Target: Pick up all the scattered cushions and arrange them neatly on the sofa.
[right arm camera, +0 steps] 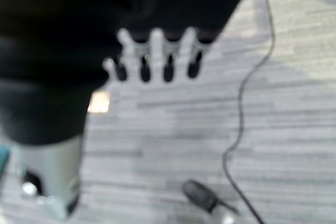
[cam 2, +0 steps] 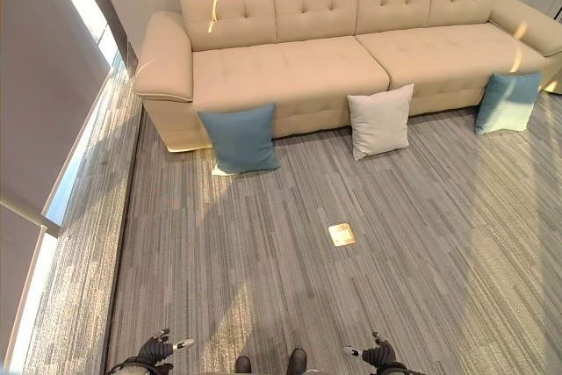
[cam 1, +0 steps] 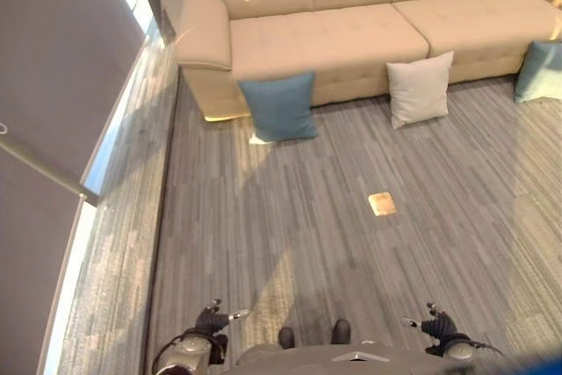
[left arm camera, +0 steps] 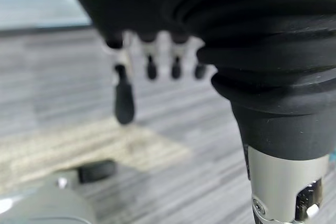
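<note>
Right eye view: third cushion (cam 2: 507, 102) whole

Blue cushion (cam 2: 240, 137), beige sofa (cam 2: 290, 68)

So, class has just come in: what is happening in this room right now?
Nothing is being handled yet. Three cushions lean against the front of the beige sofa, standing on the floor: a blue cushion, a white cushion and a light blue cushion. The left hand and right hand hang open and empty, well back from them.
</note>
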{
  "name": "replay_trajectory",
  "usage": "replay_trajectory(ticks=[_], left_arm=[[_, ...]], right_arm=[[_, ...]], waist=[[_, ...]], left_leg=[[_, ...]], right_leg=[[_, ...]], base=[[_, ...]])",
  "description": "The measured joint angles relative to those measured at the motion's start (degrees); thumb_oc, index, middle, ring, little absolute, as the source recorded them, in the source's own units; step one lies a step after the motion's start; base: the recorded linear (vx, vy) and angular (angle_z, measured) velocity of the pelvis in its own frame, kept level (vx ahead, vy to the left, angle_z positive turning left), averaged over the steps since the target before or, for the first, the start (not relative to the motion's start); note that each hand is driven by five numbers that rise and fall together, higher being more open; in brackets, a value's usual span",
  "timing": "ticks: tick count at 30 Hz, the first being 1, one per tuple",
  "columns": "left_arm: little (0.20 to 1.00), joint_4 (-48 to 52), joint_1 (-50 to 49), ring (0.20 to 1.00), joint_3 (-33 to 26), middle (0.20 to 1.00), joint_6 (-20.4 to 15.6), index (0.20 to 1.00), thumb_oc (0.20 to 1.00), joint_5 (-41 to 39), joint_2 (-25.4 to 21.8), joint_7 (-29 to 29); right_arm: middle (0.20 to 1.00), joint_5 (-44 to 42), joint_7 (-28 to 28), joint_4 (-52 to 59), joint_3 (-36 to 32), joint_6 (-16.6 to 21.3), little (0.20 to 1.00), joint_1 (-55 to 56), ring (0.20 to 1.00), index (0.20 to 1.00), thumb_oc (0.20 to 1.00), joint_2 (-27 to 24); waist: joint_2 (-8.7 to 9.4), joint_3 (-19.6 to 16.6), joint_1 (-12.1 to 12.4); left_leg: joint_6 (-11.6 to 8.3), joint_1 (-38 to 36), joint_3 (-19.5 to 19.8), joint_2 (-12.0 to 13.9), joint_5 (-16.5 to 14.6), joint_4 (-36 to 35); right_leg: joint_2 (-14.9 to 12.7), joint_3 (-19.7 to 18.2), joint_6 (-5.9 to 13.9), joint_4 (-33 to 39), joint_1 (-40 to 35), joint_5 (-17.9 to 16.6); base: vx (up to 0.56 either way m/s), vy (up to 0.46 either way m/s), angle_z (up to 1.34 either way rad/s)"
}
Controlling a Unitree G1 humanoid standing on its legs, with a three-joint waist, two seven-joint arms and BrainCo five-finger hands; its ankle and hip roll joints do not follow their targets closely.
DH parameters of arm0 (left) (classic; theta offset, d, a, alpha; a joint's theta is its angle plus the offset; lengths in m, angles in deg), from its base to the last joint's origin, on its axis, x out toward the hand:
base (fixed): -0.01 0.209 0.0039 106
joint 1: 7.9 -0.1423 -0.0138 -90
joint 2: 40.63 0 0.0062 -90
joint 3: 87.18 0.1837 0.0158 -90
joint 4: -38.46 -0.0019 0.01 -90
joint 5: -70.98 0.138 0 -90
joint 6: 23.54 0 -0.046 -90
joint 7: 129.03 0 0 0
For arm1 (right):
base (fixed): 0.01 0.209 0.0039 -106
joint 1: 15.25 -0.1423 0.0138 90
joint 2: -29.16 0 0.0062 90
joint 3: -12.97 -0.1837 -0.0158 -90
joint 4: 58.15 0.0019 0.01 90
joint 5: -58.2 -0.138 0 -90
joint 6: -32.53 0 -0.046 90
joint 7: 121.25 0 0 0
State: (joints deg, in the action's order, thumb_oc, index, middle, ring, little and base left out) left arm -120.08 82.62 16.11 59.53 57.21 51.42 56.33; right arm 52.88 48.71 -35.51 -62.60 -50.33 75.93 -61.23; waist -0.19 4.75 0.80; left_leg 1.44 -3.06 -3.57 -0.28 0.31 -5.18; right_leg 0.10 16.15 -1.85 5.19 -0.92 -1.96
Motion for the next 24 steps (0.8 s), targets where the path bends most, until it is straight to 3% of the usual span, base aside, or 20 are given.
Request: replay_trajectory(ticks=[24], left_arm=[[1.000,-0.25,-0.03,1.000,-0.34,1.000,0.10,1.000,1.000,2.15,0.01,0.04]], right_arm=[[1.000,0.02,-0.26,-0.11,0.02,-0.10,1.000,0.32,1.000,1.000,1.000,0.00]], waist=[[0.45,0.22,0.07]], left_leg=[[-0.05,0.01,0.15,0.00,-0.03,-0.01]], right_leg=[[-0.02,0.23,-0.01,0.00,-0.07,-0.01]], base=[[0.00,0.001,0.00]])
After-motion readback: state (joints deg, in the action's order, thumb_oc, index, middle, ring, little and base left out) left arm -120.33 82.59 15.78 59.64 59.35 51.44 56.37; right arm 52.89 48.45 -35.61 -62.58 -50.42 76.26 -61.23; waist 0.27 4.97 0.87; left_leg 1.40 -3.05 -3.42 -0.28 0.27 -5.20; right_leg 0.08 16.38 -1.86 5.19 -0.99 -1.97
